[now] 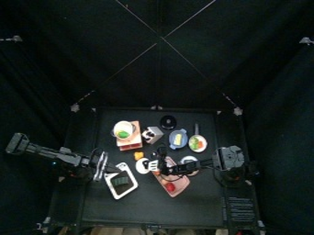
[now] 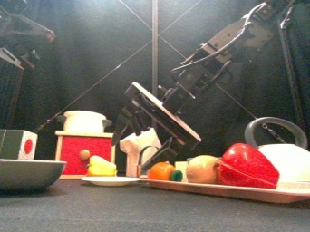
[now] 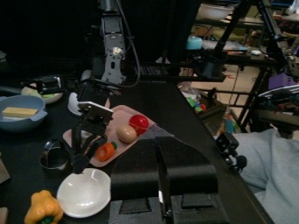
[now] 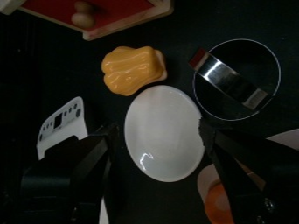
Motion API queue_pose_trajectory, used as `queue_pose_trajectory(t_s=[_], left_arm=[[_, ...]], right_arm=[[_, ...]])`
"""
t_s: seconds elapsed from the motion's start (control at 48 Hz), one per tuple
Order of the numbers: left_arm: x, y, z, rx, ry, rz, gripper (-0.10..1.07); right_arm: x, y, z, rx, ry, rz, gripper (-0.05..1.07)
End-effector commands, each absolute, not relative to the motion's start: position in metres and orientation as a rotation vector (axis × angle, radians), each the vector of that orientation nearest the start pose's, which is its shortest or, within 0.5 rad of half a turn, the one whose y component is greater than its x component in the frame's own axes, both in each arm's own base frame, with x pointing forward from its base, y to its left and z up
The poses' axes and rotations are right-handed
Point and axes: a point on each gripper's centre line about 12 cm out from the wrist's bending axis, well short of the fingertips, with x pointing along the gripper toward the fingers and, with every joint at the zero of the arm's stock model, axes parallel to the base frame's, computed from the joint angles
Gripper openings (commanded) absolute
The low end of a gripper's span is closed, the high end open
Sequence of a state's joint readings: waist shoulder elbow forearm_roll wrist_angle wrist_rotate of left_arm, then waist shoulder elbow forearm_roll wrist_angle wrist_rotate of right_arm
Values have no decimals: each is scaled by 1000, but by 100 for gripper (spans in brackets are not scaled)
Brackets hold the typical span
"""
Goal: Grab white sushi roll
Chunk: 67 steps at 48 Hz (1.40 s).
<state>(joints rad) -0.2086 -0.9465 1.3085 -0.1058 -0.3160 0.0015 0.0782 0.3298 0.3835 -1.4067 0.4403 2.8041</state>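
Although its fingers (image 4: pixel 216 140) spread wide over the white plate (image 4: pixel 166 133), no sushi roll is discernible.

Setting: a robotics lab test pen. Small black surface (image 1: pixel 153 207) enclosed on most sides by black curtains (image 1: pixel 73 46), with thin rods crossing overhead. Two black jointed arms enter from left (image 1: pixel 50 153) and right (image 1: pixel 227 163). Props are toy kitchen pieces: glossy red plastic pepper (image 2: pixel 246 166) on a pink tray (image 2: pixel 230 191), small white round plate (image 4: pixel 166 132), yellow plastic pepper (image 4: pixel 131 68). Beyond the curtains, the left wrist view shows tripods and cluttered shelving (image 3: pixel 233 35).
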Motion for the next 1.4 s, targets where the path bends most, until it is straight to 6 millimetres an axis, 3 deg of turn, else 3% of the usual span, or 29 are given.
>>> queue_pose_trajectory(t_s=[0.0, 0.312, 0.688, 1.167, 1.375], left_arm=[[188, -36, 245, -95, 35, -173, -2], [188, -36, 245, -95, 35, -173, -2], [188, -35, 245, -97, 36, -171, -2], [188, -36, 245, -98, 35, -173, -2], [188, -35, 245, -98, 35, -171, -2]], right_arm=[[465, -12, 145, 1141, 342, -746, 102], [464, 7, 172, 1121, 320, -658, 102], [448, 24, 184, 1111, 329, -616, 101], [409, 34, 190, 1106, 304, -742, 101], [406, 43, 203, 1034, 348, -818, 101]])
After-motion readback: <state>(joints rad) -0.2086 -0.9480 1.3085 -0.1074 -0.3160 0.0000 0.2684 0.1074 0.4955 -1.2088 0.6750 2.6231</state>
